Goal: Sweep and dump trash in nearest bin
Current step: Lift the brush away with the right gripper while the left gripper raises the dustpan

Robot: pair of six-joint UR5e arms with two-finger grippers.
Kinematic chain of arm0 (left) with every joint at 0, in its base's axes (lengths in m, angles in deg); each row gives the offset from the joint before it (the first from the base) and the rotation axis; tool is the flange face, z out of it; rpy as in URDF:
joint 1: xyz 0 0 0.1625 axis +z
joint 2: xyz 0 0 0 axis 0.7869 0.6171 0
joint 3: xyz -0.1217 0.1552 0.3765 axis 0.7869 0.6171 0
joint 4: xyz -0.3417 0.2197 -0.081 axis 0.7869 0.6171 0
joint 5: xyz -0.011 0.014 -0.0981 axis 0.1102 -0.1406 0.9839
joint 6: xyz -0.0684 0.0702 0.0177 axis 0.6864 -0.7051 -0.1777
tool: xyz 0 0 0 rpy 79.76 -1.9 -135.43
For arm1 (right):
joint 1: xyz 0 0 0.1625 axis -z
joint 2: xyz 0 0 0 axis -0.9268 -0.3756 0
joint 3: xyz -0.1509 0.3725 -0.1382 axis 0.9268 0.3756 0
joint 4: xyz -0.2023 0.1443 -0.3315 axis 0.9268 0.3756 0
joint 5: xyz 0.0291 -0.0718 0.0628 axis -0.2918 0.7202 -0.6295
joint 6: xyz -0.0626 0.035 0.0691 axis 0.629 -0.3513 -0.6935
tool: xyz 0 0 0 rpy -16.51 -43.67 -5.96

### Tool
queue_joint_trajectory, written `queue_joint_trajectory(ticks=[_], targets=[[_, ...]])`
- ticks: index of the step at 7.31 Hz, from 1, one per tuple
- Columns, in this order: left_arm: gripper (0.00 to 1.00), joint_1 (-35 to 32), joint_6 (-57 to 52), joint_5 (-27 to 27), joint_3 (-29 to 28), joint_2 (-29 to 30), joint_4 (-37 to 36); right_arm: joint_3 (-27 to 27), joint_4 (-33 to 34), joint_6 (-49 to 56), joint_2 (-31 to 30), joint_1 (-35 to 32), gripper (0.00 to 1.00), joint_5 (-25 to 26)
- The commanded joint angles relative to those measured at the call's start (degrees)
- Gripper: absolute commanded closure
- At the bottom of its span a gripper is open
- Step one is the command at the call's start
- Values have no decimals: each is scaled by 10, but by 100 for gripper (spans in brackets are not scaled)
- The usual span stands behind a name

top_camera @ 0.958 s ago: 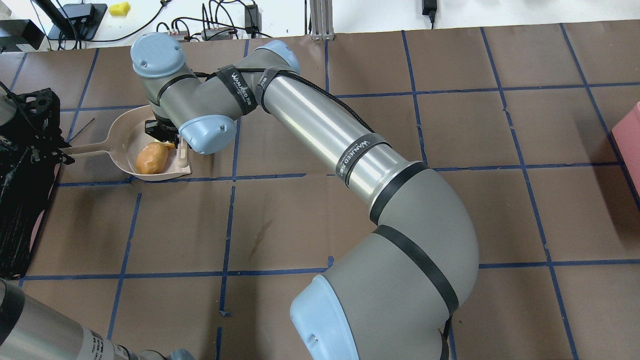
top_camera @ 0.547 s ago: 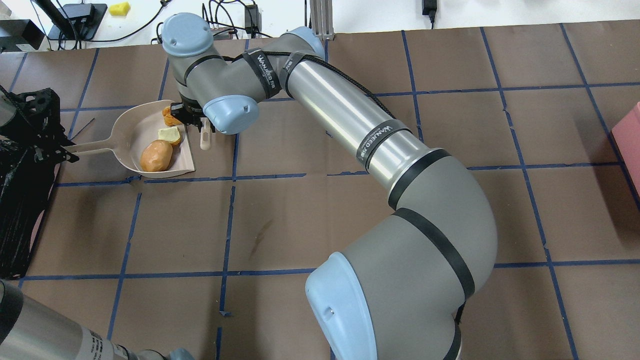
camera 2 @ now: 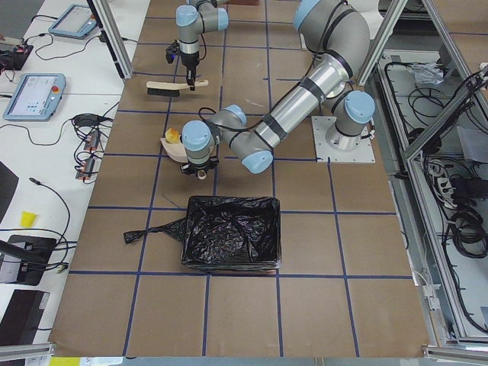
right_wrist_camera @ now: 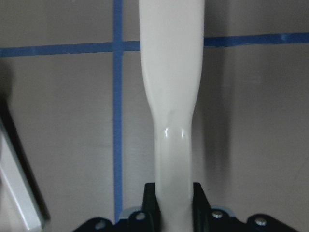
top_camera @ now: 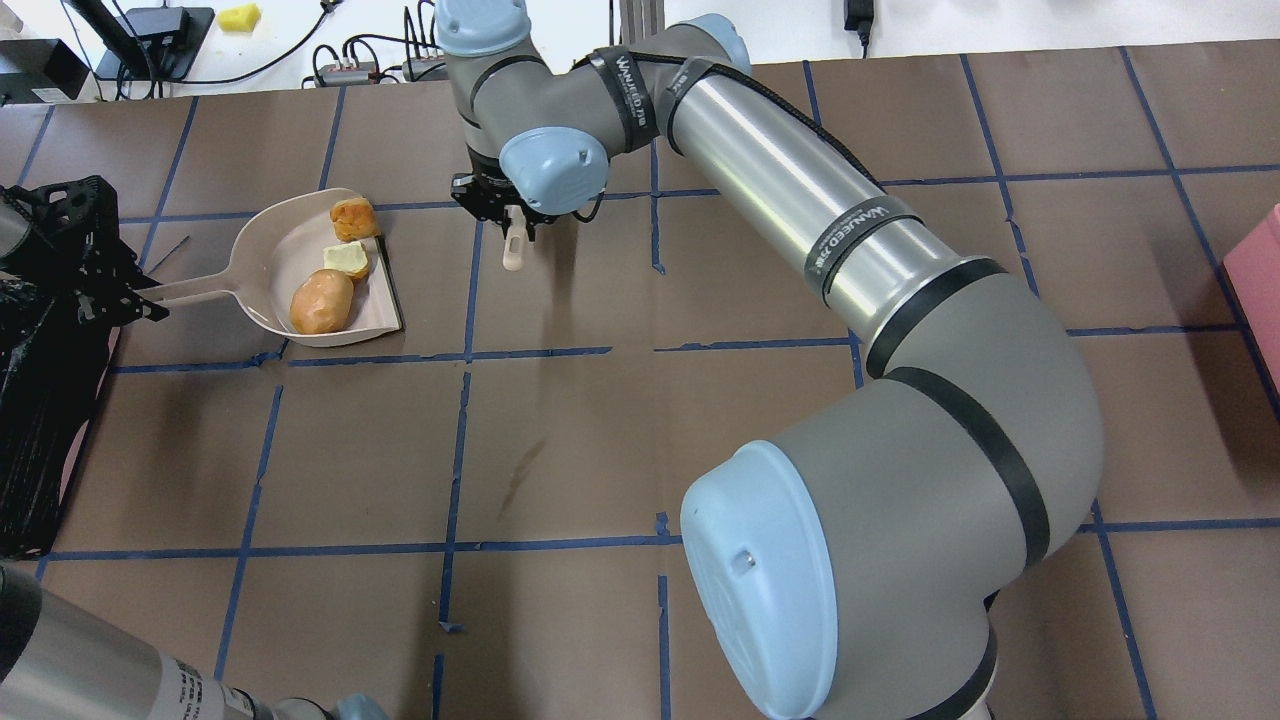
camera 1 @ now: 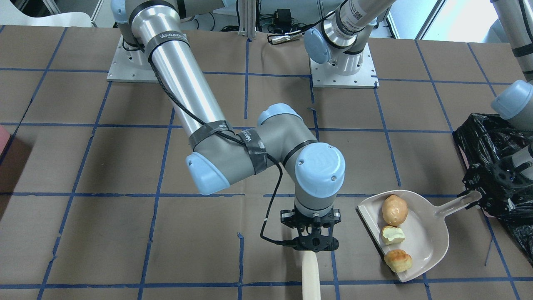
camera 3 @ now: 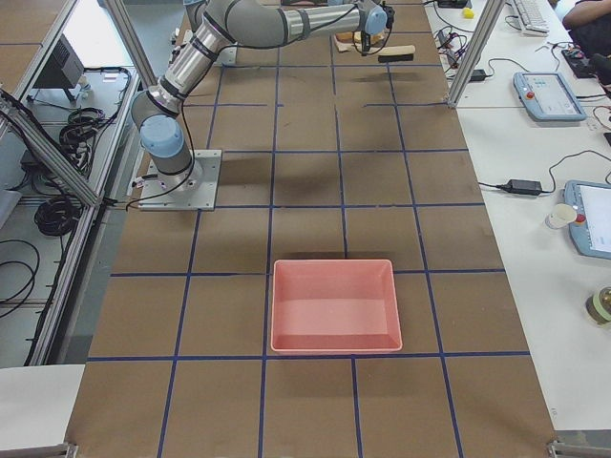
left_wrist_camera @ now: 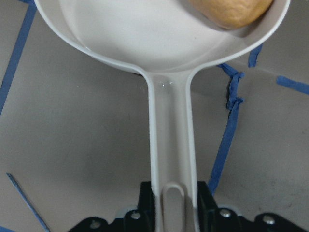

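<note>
The pale grey dustpan (top_camera: 285, 262) holds all three pieces of trash in a row just inside its straight front lip. The tan potato-like oval (top_camera: 321, 302) is at one end of the row. The yellow-green chunk (top_camera: 346, 260) sits in the middle, touching or almost touching the oval. The golden bread-like lump (top_camera: 355, 219) lies at the other end, slightly apart from the chunk. The rounded back of the dustpan, toward its handle, is bare. Whether the dustpan rests on the brown, blue-taped surface (top_camera: 600, 440) or sits just above it cannot be told.

The left pincer (left_wrist_camera: 176, 209) is at the tip of the dustpan's handle, its two black fingers closed against either side of it. The bin (camera 2: 229, 238), lined with crinkled black plastic, stands just past that handle end, on the side away from the lip.

The right pincer (camera 1: 313, 242) hangs out beyond the dustpan's front lip, clearly apart from it and pointing down. Its fingers are clamped tight on the cream handle of a brush (camera 2: 169, 90). The side view shows the brush's dark-bristled head held level above the surface.

A pink tray (camera 3: 334, 305) sits well away from the dustpan, toward the opposite end of the surface from the bin.
</note>
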Motion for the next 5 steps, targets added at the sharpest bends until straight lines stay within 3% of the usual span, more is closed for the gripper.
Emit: queue_joint_trajectory(ticks=[1, 5], targets=[[100, 2, 14, 26, 0, -4, 1, -63, -8, -1, -46, 22, 81, 6], [100, 38, 44, 91, -1, -7, 10, -186, -17, 0, -167, 25, 81, 31]])
